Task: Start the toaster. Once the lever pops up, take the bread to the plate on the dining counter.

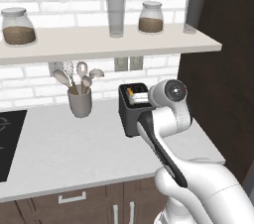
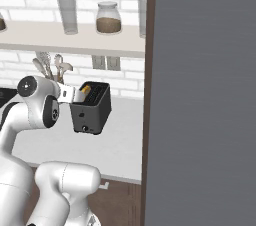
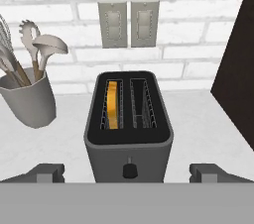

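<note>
The dark grey toaster stands on the grey counter against the brick wall, also seen in the left base view and the right base view. The bread sits down in its left slot, golden crust showing; the other slot is empty. A small black knob sits low on the toaster's front. My gripper hovers in front of and slightly above the toaster, open, its fingertips spread wider than the toaster and holding nothing. The plate and the dining counter are out of view.
A grey cup of kitchen utensils stands left of the toaster. A shelf with jars and glasses hangs above. A dark tall cabinet closes the right side. A black cooktop lies far left.
</note>
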You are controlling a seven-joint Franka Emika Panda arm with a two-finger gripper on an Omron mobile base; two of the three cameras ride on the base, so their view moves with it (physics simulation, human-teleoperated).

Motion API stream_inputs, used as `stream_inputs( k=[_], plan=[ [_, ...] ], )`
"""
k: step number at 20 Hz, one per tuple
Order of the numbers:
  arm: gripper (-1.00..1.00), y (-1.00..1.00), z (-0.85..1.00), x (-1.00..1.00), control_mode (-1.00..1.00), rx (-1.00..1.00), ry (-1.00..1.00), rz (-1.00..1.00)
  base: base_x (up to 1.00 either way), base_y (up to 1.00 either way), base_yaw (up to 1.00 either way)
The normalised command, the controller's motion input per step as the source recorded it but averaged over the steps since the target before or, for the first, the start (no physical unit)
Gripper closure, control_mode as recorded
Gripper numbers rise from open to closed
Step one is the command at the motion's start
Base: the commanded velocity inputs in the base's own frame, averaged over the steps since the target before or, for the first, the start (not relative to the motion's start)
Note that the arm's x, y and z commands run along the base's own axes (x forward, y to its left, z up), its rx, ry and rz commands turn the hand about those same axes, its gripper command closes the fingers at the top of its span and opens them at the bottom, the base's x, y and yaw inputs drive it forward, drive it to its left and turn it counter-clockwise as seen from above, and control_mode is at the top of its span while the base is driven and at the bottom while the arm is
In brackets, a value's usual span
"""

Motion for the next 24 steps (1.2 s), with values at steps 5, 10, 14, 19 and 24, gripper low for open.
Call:
stream_inputs(
  k=[5,10,14,19,24],
  plan=[
    [-1.00,0.00,0.00,0.00,-1.00,0.00,0.00,0.00,0.00,0.00,0.00],
    [-1.00,0.00,0.00,0.00,-1.00,0.00,0.00,0.00,0.00,0.00,0.00],
    [-1.00,0.00,0.00,0.00,-1.00,0.00,0.00,0.00,0.00,0.00,0.00],
    [-1.00,0.00,0.00,0.00,-1.00,0.00,0.00,0.00,0.00,0.00,0.00],
    [-1.00,0.00,0.00,0.00,-1.00,0.00,0.00,0.00,0.00,0.00,0.00]
  ],
)
